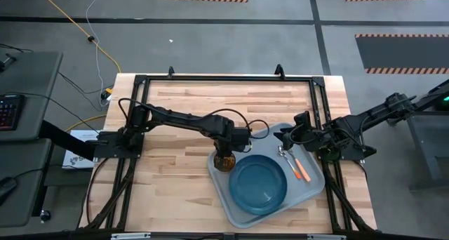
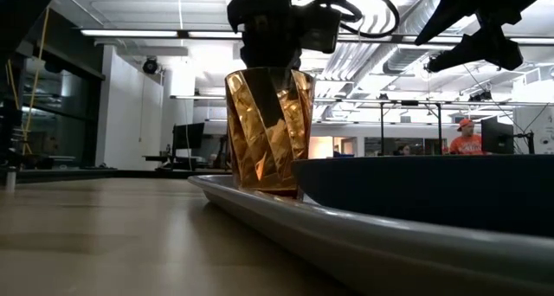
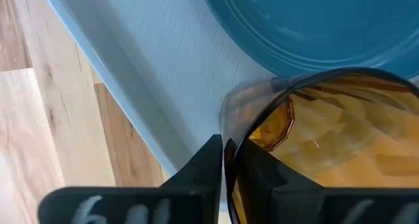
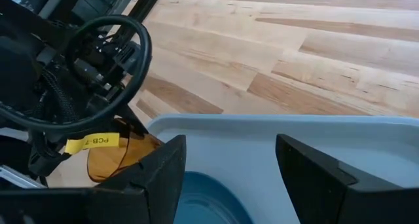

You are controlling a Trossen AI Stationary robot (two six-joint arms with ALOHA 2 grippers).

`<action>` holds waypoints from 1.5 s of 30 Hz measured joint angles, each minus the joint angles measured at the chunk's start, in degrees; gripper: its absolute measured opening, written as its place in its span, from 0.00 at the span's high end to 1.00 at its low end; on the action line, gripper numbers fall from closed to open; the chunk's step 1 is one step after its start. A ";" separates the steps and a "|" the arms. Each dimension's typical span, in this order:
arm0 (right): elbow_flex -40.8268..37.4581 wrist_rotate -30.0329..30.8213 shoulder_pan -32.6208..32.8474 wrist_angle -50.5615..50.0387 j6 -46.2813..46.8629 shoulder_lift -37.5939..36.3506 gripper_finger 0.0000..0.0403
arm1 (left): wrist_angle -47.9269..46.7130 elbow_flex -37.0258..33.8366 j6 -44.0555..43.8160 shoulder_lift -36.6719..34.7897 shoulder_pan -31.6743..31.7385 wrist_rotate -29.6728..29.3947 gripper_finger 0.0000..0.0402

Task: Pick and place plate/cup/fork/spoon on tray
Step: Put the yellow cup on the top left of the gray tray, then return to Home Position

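Note:
The amber cup (image 1: 224, 160) stands upright on its base on the grey-blue tray (image 1: 270, 138), at the tray's left corner beside the teal plate (image 1: 258, 184). My left gripper (image 1: 228, 150) comes down on the cup from above and is shut on its rim (image 3: 230, 129). The spoon (image 1: 284, 156) and the orange-handled fork (image 1: 302, 170) lie on the tray's right part. My right gripper (image 4: 229, 145) hangs open above the tray's far right corner with nothing between its fingers. My left gripper has the cup's wall at the rim (image 3: 229, 152) between its two fingers, one finger (image 3: 262, 178) inside the cup and the other outside. The fingers point down from above. The cup (image 2: 268, 131) stands upright, its base on the tray (image 2: 260, 205).
The tray lies turned at an angle on the wooden table's near right part. A black frame (image 1: 224, 78) runs round the table top. Bare wood (image 1: 175, 177) lies to the tray's left and beyond it.

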 joint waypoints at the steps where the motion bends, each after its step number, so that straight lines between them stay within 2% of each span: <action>1: 0.00 -0.02 0.01 0.00 0.00 0.01 0.44 | -0.04 0.00 0.02 0.00 0.11 0.00 0.92; 8: 0.00 -0.01 -0.01 -0.02 0.00 0.01 0.44 | 0.17 0.00 -0.01 0.00 1.05 1.93 0.89; 19: 0.00 -0.39 -0.01 -0.01 -0.02 0.00 0.44 | 0.45 0.25 -0.01 0.00 1.45 3.17 0.56; 25: 0.00 -0.29 0.01 -0.01 -0.12 0.01 0.44 | 0.61 2.93 -0.03 0.00 1.60 3.19 0.45; 32: 0.00 -0.35 0.01 0.00 -0.05 0.01 0.44 | -3.46 7.42 0.48 0.00 2.22 3.89 0.42; 40: 0.00 -0.50 0.01 -0.02 -0.18 -0.01 0.44 | -13.51 17.53 1.00 -0.49 4.74 4.28 0.42; 43: 0.00 -0.97 0.01 -0.02 -1.39 -0.01 0.44 | -12.66 18.20 0.89 -2.97 5.50 5.72 0.42; 45: 0.00 -1.14 0.01 -0.04 -1.60 -0.01 0.44 | -8.21 17.01 -0.60 -5.36 6.17 7.60 0.42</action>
